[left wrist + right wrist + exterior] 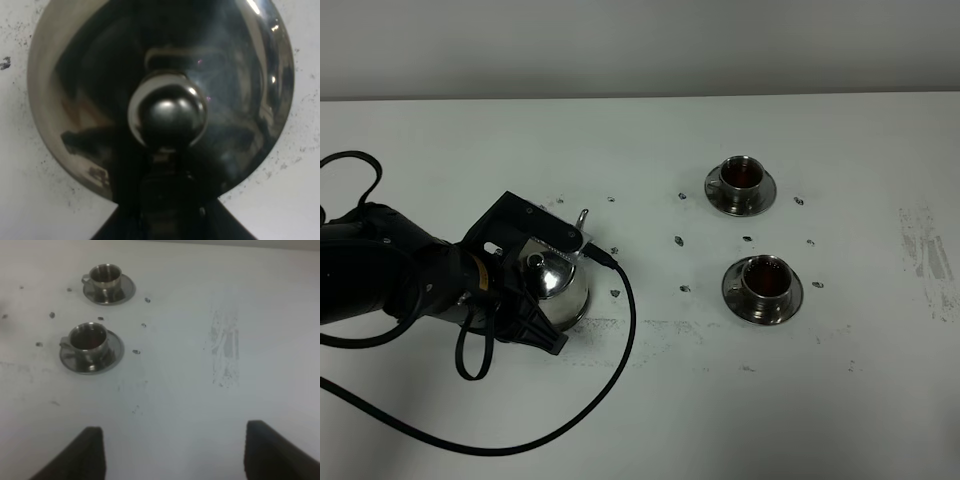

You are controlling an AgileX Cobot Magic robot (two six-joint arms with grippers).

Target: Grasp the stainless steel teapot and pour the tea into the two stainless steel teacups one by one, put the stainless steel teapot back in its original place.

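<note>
Left of centre in the high view, the left arm is down over the stainless steel teapot (558,285), its black body covering most of that side of the pot. The left pincer (535,300) is clamped tight on the teapot at its handle side, though the fingertips themselves are hidden behind the pot and the arm. The teapot stands upright on the white counter (650,400), domed lid and round knob showing, thin spout poking toward the top of the frame. Whether a saucer lies under it cannot be made out from here. In the left wrist view the lid fills almost the whole picture, the knob (170,117) dead centre, and the dark mass of the pincer comes up from the bottom edge to meet the pot just below the knob.

Over on the right of the high view, two stainless steel teacups: the far teacup (741,175) upper right of centre, the near teacup (766,279) below it, each on its own round saucer, both showing dark reddish liquid inside. They sit well apart from the teapot.

The right pincer (172,452) hangs wide open and empty in its own wrist view, dark fingers at the bottom corners, the two cups at upper left
</note>
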